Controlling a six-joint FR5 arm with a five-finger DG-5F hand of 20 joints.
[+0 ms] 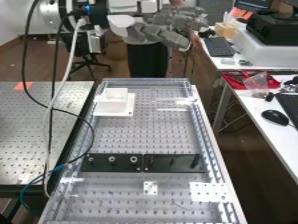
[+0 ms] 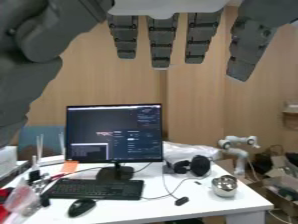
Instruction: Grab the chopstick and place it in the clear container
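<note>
Pale container [image 1: 114, 106] on white plate [image 1: 126, 113], near left edge of counter [image 1: 143, 135], towards far end. Hand [image 1: 163, 33] raised beyond far edge, fingers spread nearly straight, empty. Bare perforated room right of container, then chopstick [image 1: 173, 109], apparently thin pale stick lying near right edge.
</note>
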